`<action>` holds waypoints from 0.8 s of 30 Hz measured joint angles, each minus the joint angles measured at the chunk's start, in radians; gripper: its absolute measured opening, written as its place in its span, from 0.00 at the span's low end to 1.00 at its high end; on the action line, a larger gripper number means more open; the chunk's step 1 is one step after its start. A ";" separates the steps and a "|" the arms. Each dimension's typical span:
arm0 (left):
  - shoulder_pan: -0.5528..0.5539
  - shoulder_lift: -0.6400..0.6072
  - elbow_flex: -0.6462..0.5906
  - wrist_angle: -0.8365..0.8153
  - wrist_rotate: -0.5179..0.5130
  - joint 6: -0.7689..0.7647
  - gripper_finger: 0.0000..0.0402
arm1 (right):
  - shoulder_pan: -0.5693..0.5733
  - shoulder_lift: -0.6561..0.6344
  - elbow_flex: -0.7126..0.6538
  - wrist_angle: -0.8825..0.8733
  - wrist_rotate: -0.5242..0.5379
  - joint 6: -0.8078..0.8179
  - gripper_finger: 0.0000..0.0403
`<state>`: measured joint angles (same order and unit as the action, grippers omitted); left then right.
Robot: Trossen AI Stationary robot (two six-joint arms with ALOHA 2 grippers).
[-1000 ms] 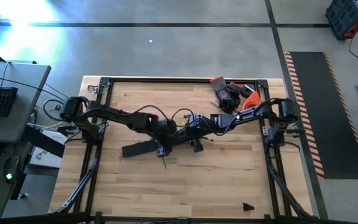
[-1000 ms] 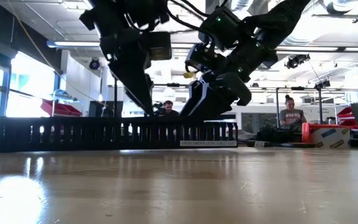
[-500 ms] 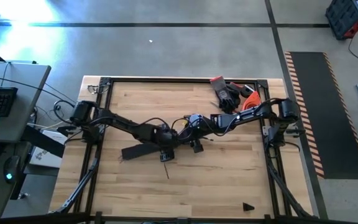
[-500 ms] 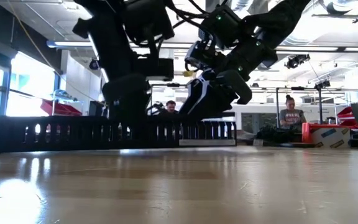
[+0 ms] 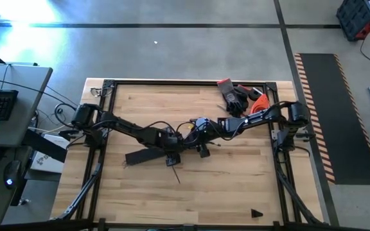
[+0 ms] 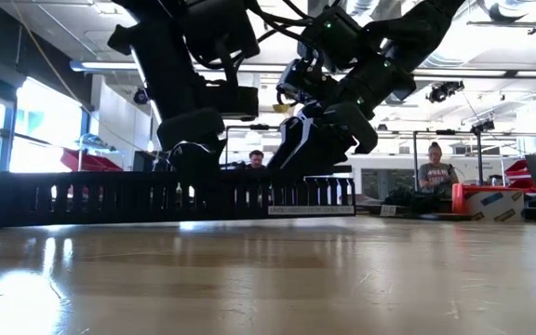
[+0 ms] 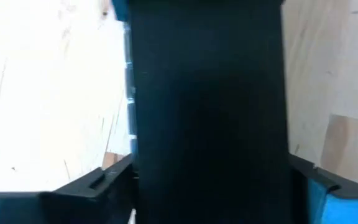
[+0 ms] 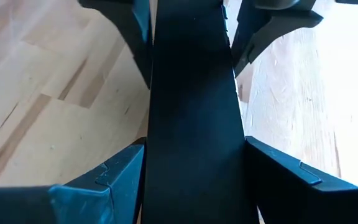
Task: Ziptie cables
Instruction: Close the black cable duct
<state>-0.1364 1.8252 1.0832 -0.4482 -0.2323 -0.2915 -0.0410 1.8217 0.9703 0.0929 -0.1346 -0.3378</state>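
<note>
Compared with a second earlier, the left gripper [image 5: 170, 156] had descended, fingers spread wide astride the black duct [image 6: 110, 198]. The right gripper [image 5: 202, 149] clasped the duct's right end. Cables looped over both arms. Gloves [image 5: 236, 97] lay on the far surface [image 5: 223, 186].

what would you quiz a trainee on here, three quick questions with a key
1. True or false: the right gripper has a finger on each side of the black duct.
2. Multiple choice: the gloves lie A) on the right arm's side, B) on the left arm's side, C) under the duct.
3. Fill in: the left gripper straddles the same black ____.
Key: 1 true; 2 A; 3 duct.
</note>
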 joint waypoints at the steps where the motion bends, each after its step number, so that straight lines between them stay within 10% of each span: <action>1: 0.000 0.000 0.000 0.000 -0.004 -0.004 0.63 | 0.000 0.000 0.000 0.000 -0.001 0.000 0.56; 24: -0.022 0.010 -0.002 0.005 -0.006 0.064 0.51 | 0.001 0.028 0.000 0.046 -0.013 -0.004 0.71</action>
<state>-0.1580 1.8353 1.0813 -0.4436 -0.2384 -0.2272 -0.0402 1.8495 0.9703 0.1393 -0.1471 -0.3416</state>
